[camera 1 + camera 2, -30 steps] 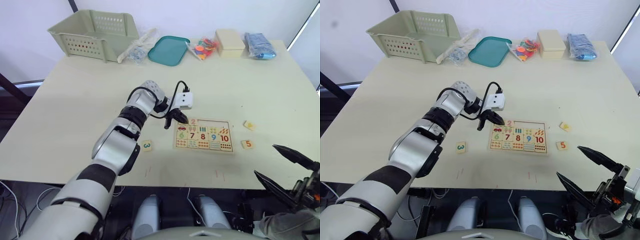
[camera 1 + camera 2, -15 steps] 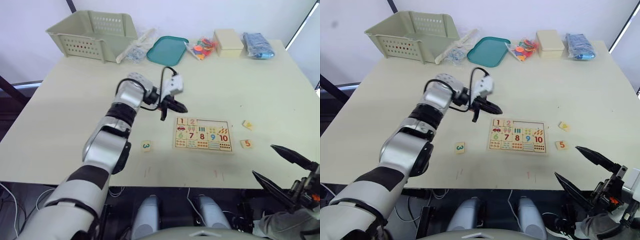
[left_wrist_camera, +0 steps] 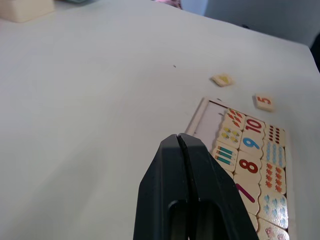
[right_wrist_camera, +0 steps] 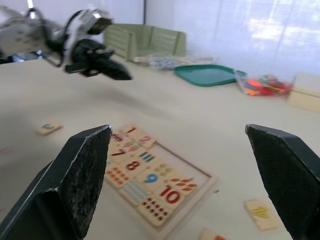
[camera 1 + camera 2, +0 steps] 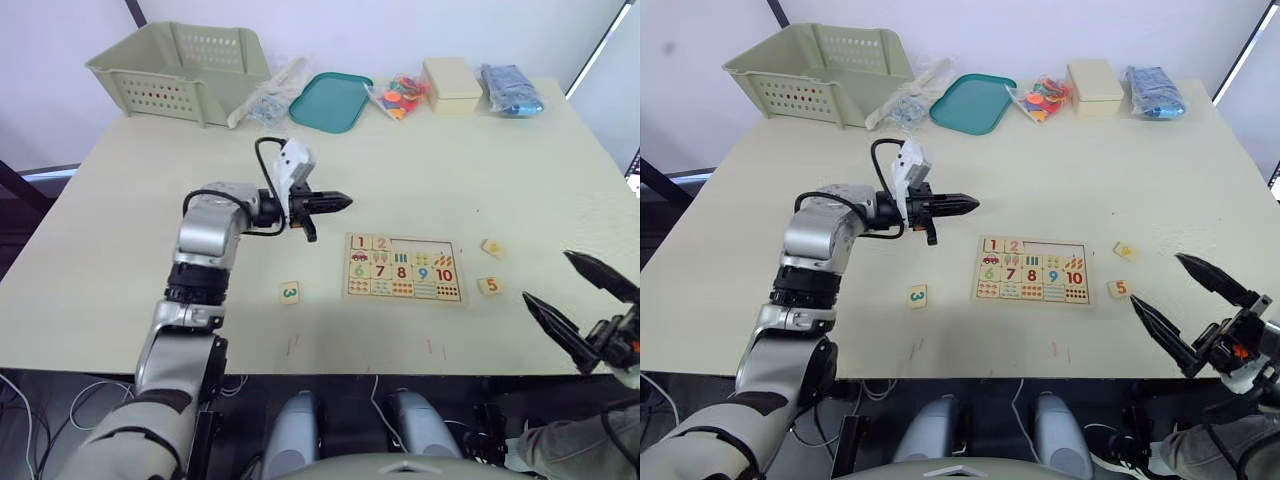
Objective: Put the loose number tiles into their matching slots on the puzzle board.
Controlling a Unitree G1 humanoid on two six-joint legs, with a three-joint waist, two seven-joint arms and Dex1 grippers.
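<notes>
The puzzle board [image 5: 405, 270] lies flat near the table's front, right of centre. Tiles 1 [image 5: 361, 242] and 2 [image 5: 381, 243] sit in the two leftmost slots of its top row. The other slots [image 5: 427, 247] in that row are bare. Tile 3 [image 5: 290, 292] lies loose left of the board. Tile 5 [image 5: 489, 286] and a yellow tile 4 [image 5: 493, 248] lie to its right. My left gripper [image 5: 340, 201] hovers above and left of the board, shut and holding nothing [image 3: 178, 137]. My right gripper [image 5: 1156, 278] is open at the table's front right edge, near tile 5.
Along the far edge stand a green slotted basket [image 5: 180, 70], a clear bag [image 5: 268, 95], a teal tray [image 5: 332, 100], a bag of coloured pieces [image 5: 395, 97], a cream box [image 5: 452, 83] and a blue packet [image 5: 510, 88].
My left gripper has pulled back from the board's top left corner, up and to the left. Tile 1 now shows in its slot beside tile 2.
</notes>
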